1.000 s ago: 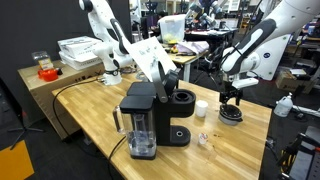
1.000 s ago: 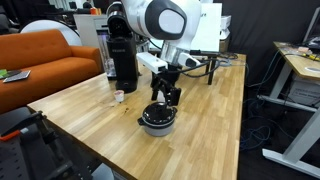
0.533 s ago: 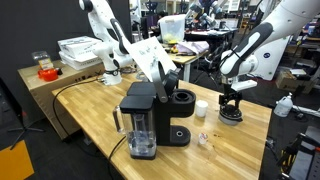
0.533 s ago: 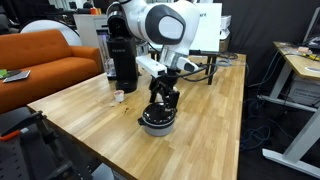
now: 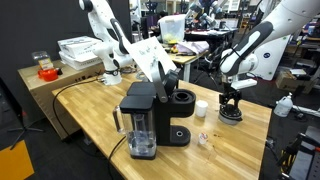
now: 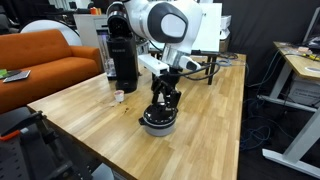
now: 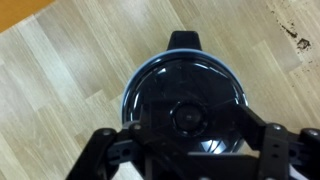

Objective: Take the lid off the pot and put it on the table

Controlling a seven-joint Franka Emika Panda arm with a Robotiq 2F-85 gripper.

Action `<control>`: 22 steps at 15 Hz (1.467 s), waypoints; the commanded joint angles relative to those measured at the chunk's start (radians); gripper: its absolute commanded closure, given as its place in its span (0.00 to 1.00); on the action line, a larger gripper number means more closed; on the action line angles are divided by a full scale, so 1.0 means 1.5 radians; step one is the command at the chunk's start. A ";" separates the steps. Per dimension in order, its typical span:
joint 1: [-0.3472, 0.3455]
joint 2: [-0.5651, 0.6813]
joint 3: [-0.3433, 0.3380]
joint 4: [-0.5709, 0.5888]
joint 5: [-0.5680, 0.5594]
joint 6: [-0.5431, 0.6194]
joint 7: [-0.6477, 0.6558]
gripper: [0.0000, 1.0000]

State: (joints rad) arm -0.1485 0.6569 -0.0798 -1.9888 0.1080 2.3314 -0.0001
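Observation:
The small light grey pot stands on the light wooden table with its dark round lid on it; the pot also shows in an exterior view. My gripper hangs straight above the lid, open, its two fingers on either side of the central knob. In both exterior views the gripper is just over the pot. I cannot tell whether the fingertips touch the lid.
A black coffee machine and a small white cup stand near the pot. A darker cabinet with white boxes is at the back. An orange sofa stands beside the table. Bare wood surrounds the pot.
The gripper has sunk very slightly toward the lid. The pot and lid have not moved.

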 commanded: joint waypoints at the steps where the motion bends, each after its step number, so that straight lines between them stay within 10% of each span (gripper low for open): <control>1: -0.018 0.003 0.010 0.014 0.013 -0.022 -0.019 0.47; 8: -0.024 0.001 0.010 0.021 0.019 -0.037 -0.020 0.92; 22: 0.012 -0.058 0.003 -0.022 -0.010 -0.024 -0.006 0.92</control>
State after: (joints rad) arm -0.1373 0.6162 -0.0756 -1.9783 0.1083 2.2923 -0.0005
